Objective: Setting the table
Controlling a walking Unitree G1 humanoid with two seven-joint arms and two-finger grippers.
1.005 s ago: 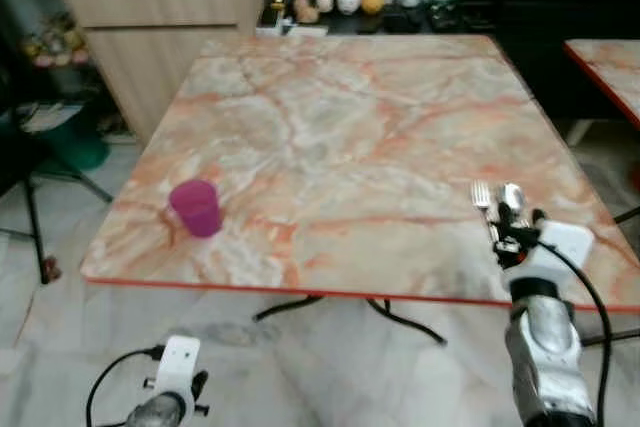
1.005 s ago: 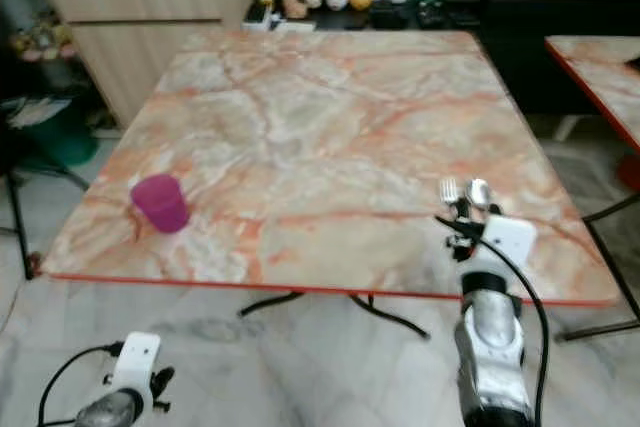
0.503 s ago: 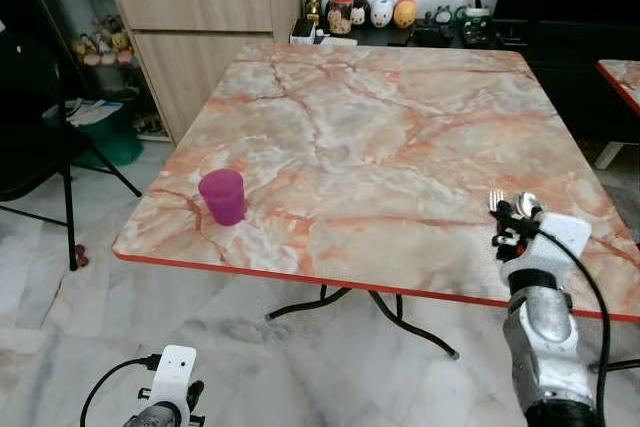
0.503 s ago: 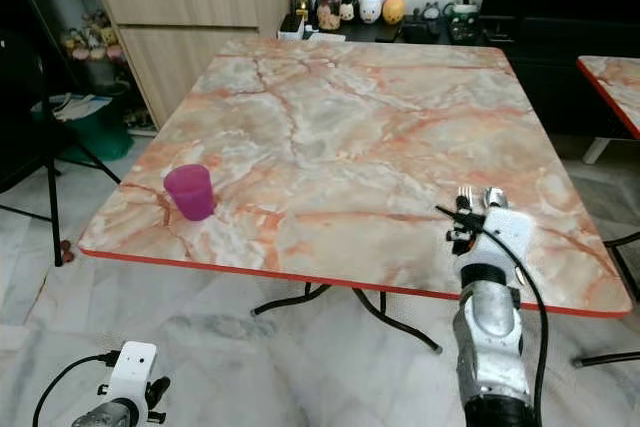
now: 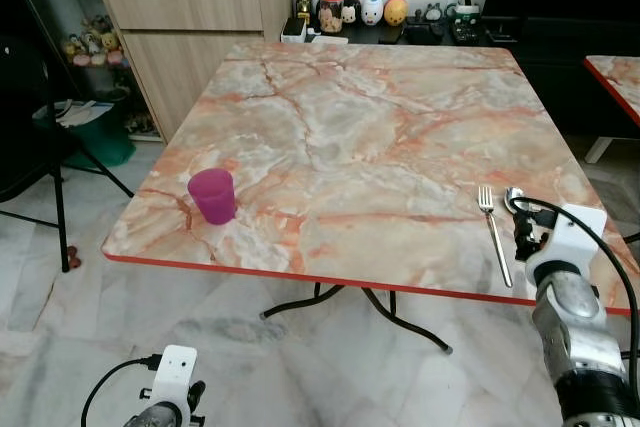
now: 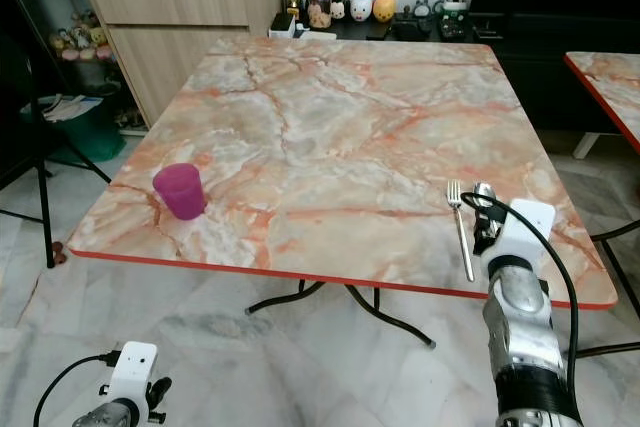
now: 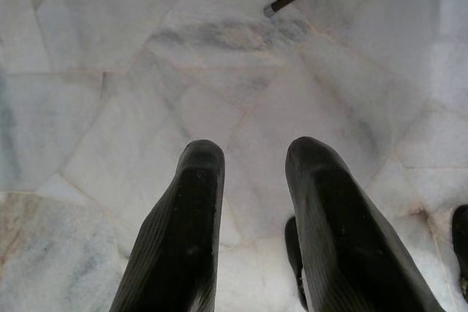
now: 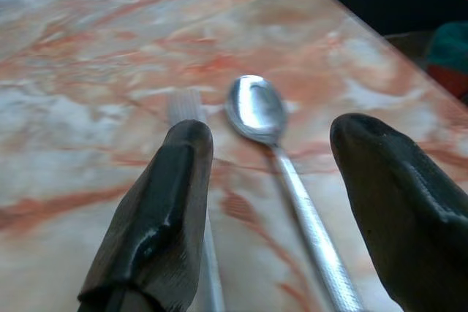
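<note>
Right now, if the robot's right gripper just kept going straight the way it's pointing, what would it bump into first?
Most likely the spoon, lying on the marble table between the open right gripper's fingers. The fork lies beside the spoon, partly behind one finger. Height above the table is hard to judge.

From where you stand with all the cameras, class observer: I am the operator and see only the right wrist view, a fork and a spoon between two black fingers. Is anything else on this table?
Observer: Yes, a magenta cup stands near the marble table's front left corner, far from the fork and spoon.
Operator: Is the cutlery lying on the table or held?
Observer: Lying flat near the front right edge, with the right gripper open around it.
Operator: Where is the left gripper?
Observer: The left gripper hangs low over the marble floor, open, holding nothing.
</note>
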